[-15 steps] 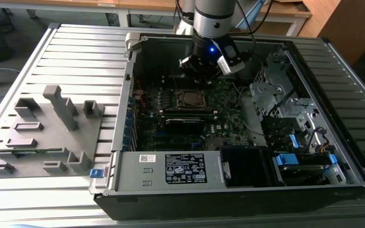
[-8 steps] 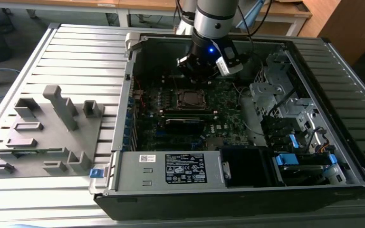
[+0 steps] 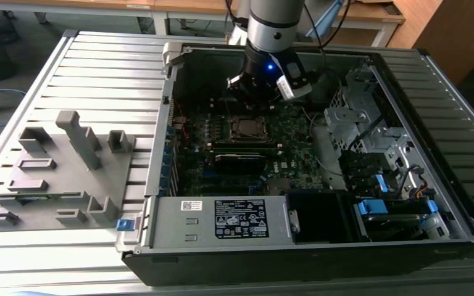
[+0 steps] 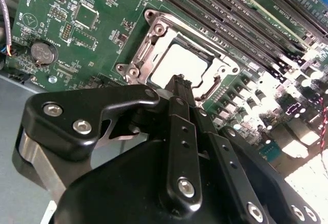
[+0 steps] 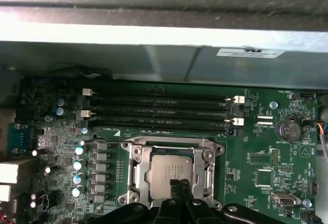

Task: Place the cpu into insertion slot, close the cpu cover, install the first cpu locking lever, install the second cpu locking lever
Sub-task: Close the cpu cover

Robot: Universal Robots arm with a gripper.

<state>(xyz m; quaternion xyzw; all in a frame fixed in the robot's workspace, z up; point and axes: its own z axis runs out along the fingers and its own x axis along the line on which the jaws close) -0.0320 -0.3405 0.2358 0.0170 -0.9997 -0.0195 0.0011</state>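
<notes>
Closely, end effector (image 4: 180, 82) over cpu (image 5: 171, 170).

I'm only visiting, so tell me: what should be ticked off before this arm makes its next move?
1. Cpu lying flat in its socket: ok.
2. Cover down flat, framing the cpu: ok.
3. Locking lever latched: cannot tell.
4. Gripper carrying nothing: ok, its fingers are shut on nothing.
5. Gripper lined up over the socket: ok, its tips sit at the cpu's edge in both wrist views.
6. Gripper apart from the memory slots: ok.
</notes>
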